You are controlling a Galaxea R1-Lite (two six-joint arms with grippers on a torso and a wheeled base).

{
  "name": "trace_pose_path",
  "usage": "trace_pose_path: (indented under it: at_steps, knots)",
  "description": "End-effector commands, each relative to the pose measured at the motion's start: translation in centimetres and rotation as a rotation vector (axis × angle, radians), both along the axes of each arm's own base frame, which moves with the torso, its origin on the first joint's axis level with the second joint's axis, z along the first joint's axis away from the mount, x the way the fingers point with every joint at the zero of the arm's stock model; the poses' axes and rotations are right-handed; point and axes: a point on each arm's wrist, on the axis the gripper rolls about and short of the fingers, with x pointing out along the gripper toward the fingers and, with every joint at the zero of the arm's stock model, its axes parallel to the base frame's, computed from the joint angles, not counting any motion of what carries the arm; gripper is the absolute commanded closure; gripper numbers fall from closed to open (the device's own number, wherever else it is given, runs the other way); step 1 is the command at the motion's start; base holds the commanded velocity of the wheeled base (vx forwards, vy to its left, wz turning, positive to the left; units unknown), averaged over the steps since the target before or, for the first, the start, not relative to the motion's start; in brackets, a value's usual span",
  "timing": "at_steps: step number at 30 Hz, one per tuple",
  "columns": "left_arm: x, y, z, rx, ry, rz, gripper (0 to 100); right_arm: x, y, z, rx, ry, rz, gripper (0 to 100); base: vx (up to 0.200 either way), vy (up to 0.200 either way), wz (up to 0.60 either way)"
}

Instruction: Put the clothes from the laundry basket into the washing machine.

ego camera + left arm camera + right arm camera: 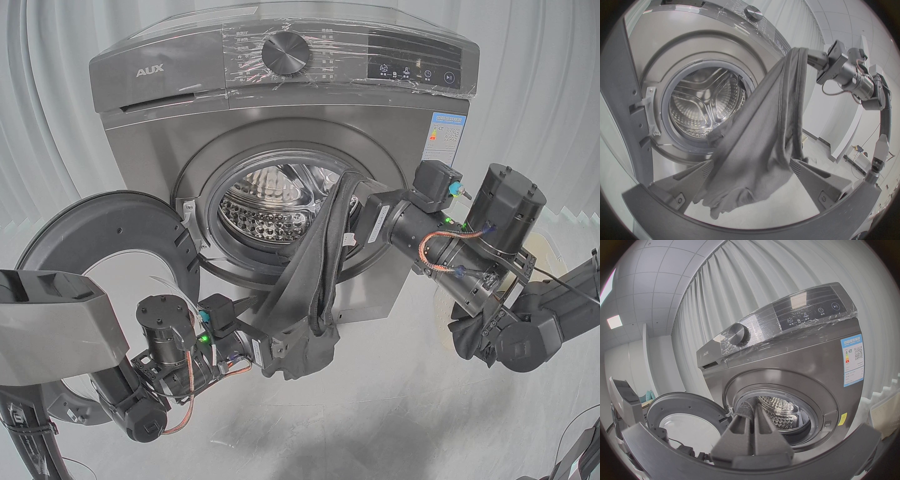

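- Your right gripper (pixel 752 408): jaws clamped on top of the dark garment (pixel 312 269), at the mouth of the washing machine (pixel 156 137).
- Your left gripper (pixel 750 164): jaws apart, garment's lower end hanging between them.

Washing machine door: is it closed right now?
No: the door stands swung open beside the washing machine, and the steel drum shows.
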Motion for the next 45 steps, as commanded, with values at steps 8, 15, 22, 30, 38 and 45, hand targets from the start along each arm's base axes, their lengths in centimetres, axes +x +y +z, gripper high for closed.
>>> trace_pose_path:
  at_steps: [8, 15, 22, 30, 38, 45]
  knots:
    - [1.3, -0.3, -2.4, 0.024, 0.038, 0.014, 0, -0.8, 1.0, 0.5, 0.009, -0.010, 0.039, 100, 0.000, 0.000, 0.00]
    - [2.2, -1.1, -3.0, 0.020, 0.032, 0.005, 0, -1.4, 1.6, 0.5, 0.011, -0.011, 0.062, 100, 0.000, 0.000, 0.00]
    - [2.9, -1.8, -3.6, 0.017, 0.026, -0.003, 0, -1.5, 1.5, 0.7, 0.016, -0.017, 0.063, 100, 0.000, 0.000, 0.00]
    - [3.8, -2.3, -4.0, 0.006, 0.014, -0.019, 0, -2.0, 1.8, 0.8, 0.019, -0.018, 0.078, 100, 0.000, 0.000, 0.00]
    - [4.4, -2.6, -4.1, -0.001, 0.003, -0.016, 0, -2.2, 2.0, 0.8, 0.020, -0.019, 0.088, 100, 0.000, 0.000, 0.00]
    - [6.5, -3.0, -4.7, -0.015, -0.024, 0.007, 0, -3.6, 2.8, 1.1, 0.039, -0.016, 0.137, 100, 0.000, 0.000, 0.00]
